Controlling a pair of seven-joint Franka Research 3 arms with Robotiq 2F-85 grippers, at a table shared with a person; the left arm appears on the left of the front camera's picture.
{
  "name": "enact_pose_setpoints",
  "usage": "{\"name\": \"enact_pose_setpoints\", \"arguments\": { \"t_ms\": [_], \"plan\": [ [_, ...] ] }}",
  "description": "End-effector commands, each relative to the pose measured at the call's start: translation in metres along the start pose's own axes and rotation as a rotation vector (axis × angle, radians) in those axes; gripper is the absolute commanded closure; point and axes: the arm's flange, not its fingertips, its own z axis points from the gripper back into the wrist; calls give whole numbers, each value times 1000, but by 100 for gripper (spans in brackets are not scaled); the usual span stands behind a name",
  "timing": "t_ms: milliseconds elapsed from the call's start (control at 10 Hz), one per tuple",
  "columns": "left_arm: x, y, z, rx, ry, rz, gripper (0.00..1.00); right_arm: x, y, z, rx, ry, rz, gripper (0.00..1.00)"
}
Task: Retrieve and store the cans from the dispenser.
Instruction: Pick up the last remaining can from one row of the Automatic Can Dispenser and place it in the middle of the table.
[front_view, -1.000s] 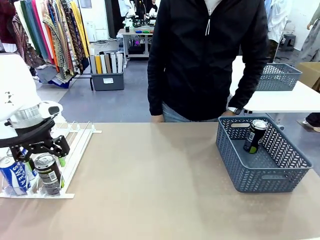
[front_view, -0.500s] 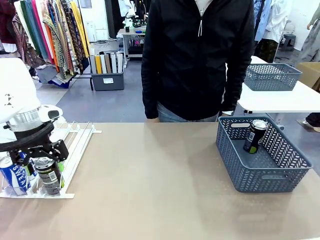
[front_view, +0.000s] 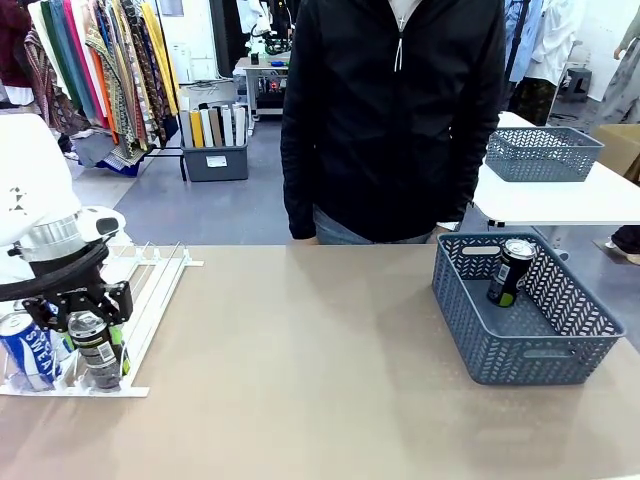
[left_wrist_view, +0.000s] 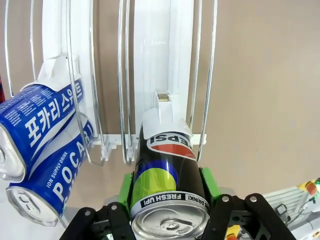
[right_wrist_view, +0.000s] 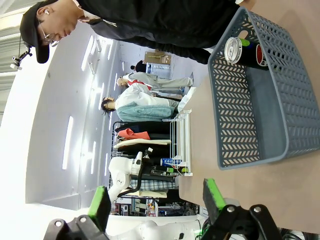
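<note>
A black Pepsi can (left_wrist_view: 165, 165) stands at the low end of the white dispenser (front_view: 155, 285), in its right lane. My left gripper (front_view: 90, 335) is shut on this can, and both green pads (left_wrist_view: 126, 185) press its sides just below the silver top. In the left lane two blue-and-white cans (left_wrist_view: 47, 120) lie stacked against the end stop (front_view: 25, 348). Another black can (front_view: 512, 270) leans inside the grey basket (front_view: 530, 350) on the right. My right gripper (right_wrist_view: 156, 202) hangs open above the table, well back from the basket (right_wrist_view: 240, 125), with nothing between its fingers.
A person in a black jacket (front_view: 395, 120) stands at the far edge of the table, hands near the basket's back rim. The tan tabletop (front_view: 300, 370) stretches bare between dispenser and basket. A second grey basket (front_view: 545, 152) sits on a white table behind.
My left gripper's jaws went from wide to closed around the black Pepsi can. The person shifted slightly to the left.
</note>
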Motion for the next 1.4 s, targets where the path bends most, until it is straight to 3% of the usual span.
{"name": "enact_pose_setpoints", "arguments": {
  "t_ms": [0,300,600,900,1100,1300],
  "plan": [
    [-1,0,-2,-6,-20,6,100,-2,0,3,-7,14,26,0],
    [-7,1,8,-4,-60,9,100,-2,0,3,-7,14,26,0],
    [-41,-6,108,61,-151,79,100,-2,0,3,-7,14,26,0],
    [-81,-21,186,83,-285,48,100,-2,0,3,-7,14,26,0],
    [-105,-20,214,45,-384,55,100,-2,0,3,-7,14,26,0],
    [-108,-8,215,6,-366,108,100,-2,0,3,-7,14,26,0]
  ]
}}
